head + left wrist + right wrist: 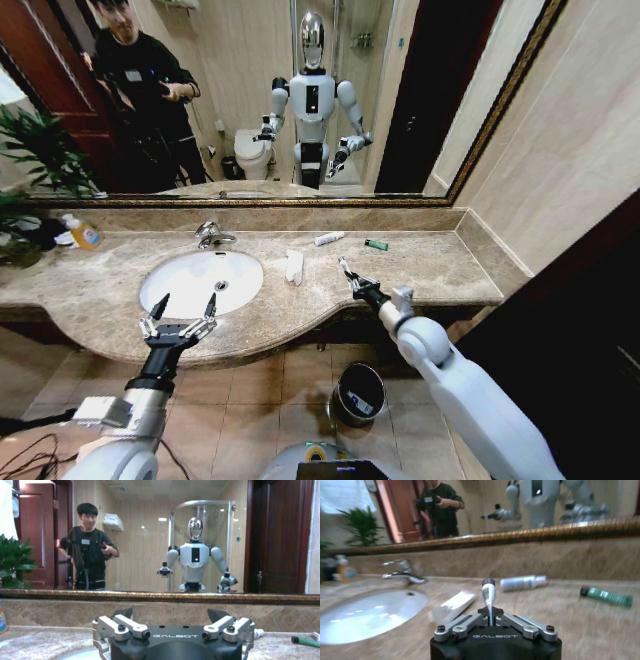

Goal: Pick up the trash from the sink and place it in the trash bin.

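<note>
Right fingers: my right gripper (346, 268) has its jaws pressed together on a slim white tube with a dark tip (487, 592), which sticks straight out ahead of my fingers (462, 624), above the marble counter.
Left fingers: my left gripper (183, 306) is spread wide, its two dark fingertips (160, 303) well apart and holding nothing, at the front rim of the sink.
Held tube: over the counter to the right of the basin, just right of the folded tissue.
Folded white tissue (294, 266): lying flat on the marble just right of the sink (160, 290).
Second white tube (328, 238): on the counter near the back wall, beyond the tissue.
Green stick (376, 244): just beside that tube, further right, also near the back wall.
Trash bin (357, 393): on the tiled floor below the counter's front edge, under my right arm, dark liner showing.
Chrome tap (210, 235): behind the basin.
Soap bottle (82, 231): far left on the counter, beside a green plant (40, 150).
Counter (440, 270): beige-brown marble, backed by a wide mirror (420, 90).
</note>
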Robot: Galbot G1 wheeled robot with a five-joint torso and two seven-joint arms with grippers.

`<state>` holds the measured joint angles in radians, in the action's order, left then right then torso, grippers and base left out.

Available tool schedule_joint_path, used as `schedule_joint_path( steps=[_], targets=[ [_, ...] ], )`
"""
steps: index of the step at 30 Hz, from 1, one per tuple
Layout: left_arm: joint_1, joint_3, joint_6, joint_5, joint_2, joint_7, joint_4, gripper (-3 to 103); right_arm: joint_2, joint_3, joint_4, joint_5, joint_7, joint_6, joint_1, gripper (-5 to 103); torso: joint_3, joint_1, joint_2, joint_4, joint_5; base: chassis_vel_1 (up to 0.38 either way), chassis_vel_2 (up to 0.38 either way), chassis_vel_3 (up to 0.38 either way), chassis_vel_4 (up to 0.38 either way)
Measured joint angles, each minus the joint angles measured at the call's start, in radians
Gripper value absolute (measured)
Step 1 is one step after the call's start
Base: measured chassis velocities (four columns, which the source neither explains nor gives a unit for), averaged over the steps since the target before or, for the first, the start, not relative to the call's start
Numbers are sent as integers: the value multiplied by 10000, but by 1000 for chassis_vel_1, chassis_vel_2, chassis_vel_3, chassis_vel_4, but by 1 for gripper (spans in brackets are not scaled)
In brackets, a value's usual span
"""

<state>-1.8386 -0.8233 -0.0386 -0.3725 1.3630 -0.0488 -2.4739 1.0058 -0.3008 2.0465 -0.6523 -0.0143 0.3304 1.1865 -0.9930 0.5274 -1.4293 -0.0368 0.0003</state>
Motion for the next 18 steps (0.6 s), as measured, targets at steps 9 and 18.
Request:
schedule_joint_path(
  steps=[9, 18],
  targets=[
    [0, 0, 0, 0, 0, 1, 0, 100, 159, -1929, -408, 297, -2123, -1142, 2167, 3, 0, 1, 0, 1, 0, 0, 0, 0, 0],
    [0, 0, 0, 0, 1, 0, 0, 100, 734, -2235, -1896, 966, -3056, -2108, 2787, 3, 0, 1, 0, -1, -4, 0, 0, 0, 0]
  ],
)
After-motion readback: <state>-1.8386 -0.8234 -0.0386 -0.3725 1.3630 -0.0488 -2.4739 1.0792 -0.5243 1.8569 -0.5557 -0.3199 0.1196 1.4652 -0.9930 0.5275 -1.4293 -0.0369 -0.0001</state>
